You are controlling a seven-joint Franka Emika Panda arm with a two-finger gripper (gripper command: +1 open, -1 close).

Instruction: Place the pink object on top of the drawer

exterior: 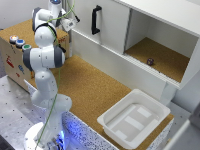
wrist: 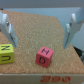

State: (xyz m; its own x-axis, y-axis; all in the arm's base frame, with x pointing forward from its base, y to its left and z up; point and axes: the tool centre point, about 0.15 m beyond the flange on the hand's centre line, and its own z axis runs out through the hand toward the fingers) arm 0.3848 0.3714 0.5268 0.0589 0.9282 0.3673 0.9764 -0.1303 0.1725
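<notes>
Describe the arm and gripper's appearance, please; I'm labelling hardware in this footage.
The arm is white with rounded segments and dark grey joint bands, and a thin green cable runs down alongside it. Blue light glows at its base. In the wrist view the gripper has two pale grey, flat fingers. No markings are legible on the arm.

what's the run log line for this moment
stage: just released, moving away | gripper: open, above cork surface | pink object: lettered cube on cork, between the fingers' line, not gripped | yellow block: beside it | drawer: pink cube on its top
</notes>
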